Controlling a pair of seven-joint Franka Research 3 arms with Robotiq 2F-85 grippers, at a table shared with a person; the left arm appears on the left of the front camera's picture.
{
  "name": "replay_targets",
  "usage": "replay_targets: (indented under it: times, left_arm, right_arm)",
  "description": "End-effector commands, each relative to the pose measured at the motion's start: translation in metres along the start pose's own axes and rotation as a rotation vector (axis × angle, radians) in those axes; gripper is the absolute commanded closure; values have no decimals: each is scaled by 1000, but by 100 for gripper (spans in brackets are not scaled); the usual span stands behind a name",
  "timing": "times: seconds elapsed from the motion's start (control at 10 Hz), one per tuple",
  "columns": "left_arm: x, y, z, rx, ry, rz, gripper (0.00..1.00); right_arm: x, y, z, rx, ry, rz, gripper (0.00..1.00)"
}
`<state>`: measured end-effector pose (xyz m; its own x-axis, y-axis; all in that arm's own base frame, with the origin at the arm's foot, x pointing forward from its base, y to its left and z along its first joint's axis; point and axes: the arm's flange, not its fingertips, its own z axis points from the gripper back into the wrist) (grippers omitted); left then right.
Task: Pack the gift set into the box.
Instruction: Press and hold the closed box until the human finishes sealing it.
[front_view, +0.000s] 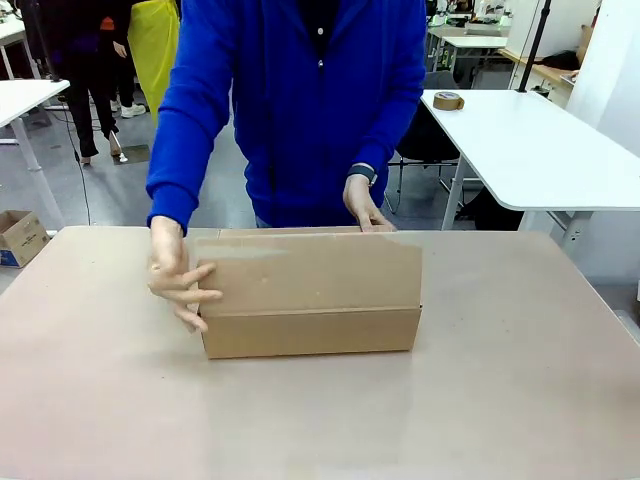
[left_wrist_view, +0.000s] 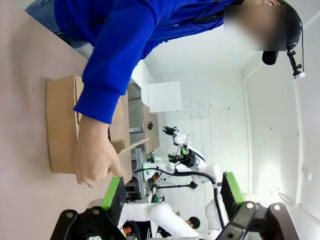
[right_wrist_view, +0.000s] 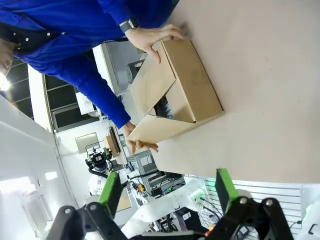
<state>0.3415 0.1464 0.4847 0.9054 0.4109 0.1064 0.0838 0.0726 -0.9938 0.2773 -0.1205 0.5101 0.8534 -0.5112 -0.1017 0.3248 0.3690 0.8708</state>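
Observation:
The box (front_view: 310, 300) is a flat brown carton at the middle of the table's far edge, also seen in the left wrist view (left_wrist_view: 60, 125) and the right wrist view (right_wrist_view: 185, 90). A person in a blue top holds it: one hand (front_view: 175, 280) at its left end, the other (front_view: 365, 210) on its far edge. Its near flap stands raised and the top is partly open. The gift set is hidden. My left gripper (left_wrist_view: 172, 195) hangs open and empty, well away from the box. My right gripper (right_wrist_view: 167, 192) is open too, holding nothing.
The brown tabletop (front_view: 500, 380) spreads wide to the left, right and front of the box. Behind at the right stands a white table (front_view: 530, 150) with a tape roll (front_view: 448, 100). A small cardboard box (front_view: 20, 238) sits on the floor at the far left.

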Motion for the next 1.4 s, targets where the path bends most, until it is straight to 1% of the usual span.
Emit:
replay_targets:
  times: [0.0,1.3]
  left_arm:
    - [-2,-1,0,-11,2,-10,0]
    - [-2,-1,0,-11,2,-10,0]
  right_arm:
    - [0,0,-2,25,1,24,0]
    - [0,0,-2,25,1,24,0]
